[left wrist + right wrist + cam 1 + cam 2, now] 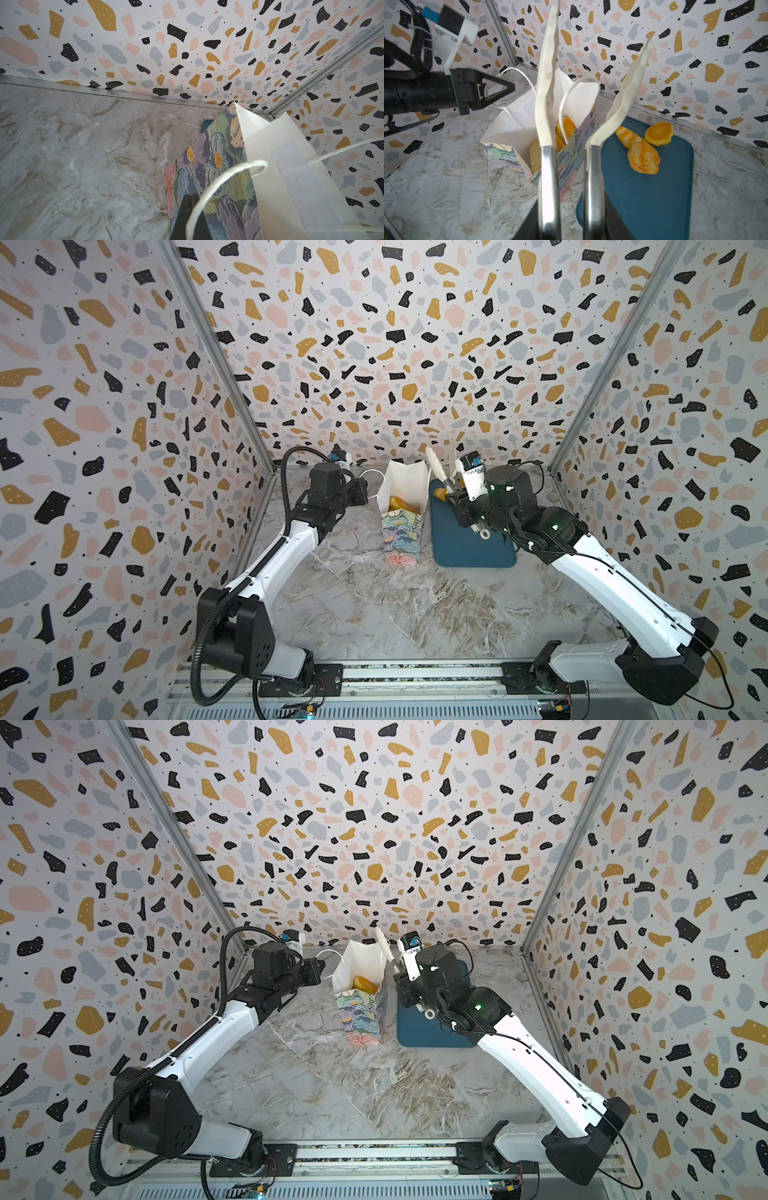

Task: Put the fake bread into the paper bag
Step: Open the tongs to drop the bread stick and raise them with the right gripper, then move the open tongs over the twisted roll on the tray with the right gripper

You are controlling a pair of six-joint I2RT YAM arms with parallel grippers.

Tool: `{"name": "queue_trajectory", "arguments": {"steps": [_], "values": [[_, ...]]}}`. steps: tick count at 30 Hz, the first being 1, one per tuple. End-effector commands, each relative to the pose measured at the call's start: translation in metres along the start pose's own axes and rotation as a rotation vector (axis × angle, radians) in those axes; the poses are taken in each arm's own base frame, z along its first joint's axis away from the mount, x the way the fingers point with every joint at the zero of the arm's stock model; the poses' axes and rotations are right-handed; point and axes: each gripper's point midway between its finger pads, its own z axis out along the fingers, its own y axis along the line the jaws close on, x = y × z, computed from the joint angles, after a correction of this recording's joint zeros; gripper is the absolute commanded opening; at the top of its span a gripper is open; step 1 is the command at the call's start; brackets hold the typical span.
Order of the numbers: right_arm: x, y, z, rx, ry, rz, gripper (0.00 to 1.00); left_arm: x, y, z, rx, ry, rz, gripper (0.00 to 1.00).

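The paper bag [401, 531] [361, 1011] [512, 124] stands upright and open, with fake bread [397, 502] [566, 126] inside. Its white cord handle [218, 180] loops across the fingers of my shut left gripper [190, 196] [368, 494] [513, 87] at the bag's left rim; I cannot tell if the cord is pinched. My right gripper [572, 224] [457, 497] holds metal tongs [548, 62] [434, 466], whose white tips stand apart and empty above the bag's right edge. A croissant [643, 158], a ridged loaf [626, 136] and a round bun [658, 133] lie on the tray.
The dark teal tray [469, 547] [424, 1031] [654, 197] lies flat just right of the bag, under my right arm. The back wall is close behind the bag and tray. Marble tabletop [374, 614] stretches toward the front rail.
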Motion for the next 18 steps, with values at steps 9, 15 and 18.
{"name": "queue_trajectory", "arguments": {"steps": [9, 15, 18], "values": [[-0.002, -0.044, -0.013, 0.057, -0.058, 0.07, 0.4, -0.013, -0.006, -0.004, 0.022, -0.036, 0.006, 0.0], [0.021, -0.067, -0.001, 0.084, 0.0, 0.11, 0.41, -0.014, -0.005, -0.004, 0.019, -0.036, 0.005, 0.0], [0.034, -0.076, 0.007, 0.097, 0.038, 0.123, 0.43, -0.013, -0.004, -0.003, 0.017, -0.033, 0.005, 0.0]]}}
